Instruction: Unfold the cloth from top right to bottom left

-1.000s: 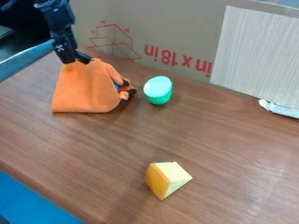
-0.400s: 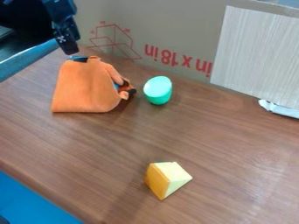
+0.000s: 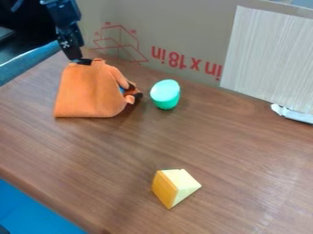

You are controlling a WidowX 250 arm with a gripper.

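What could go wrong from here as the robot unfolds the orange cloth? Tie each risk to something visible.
The gripper is at the cloth's top edge, so it might catch too little fabric, or several layers together.

The cloth's right side is bunched, so it may stay crumpled as the rest opens.

The green object stands close beside those folds; a sideways swing could knock it over.

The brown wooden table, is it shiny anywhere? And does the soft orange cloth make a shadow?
Camera view: the brown wooden table has a pale sheen towards the lower right; a soft, dark shadow lies on it by the lower right side of the soft orange cloth.
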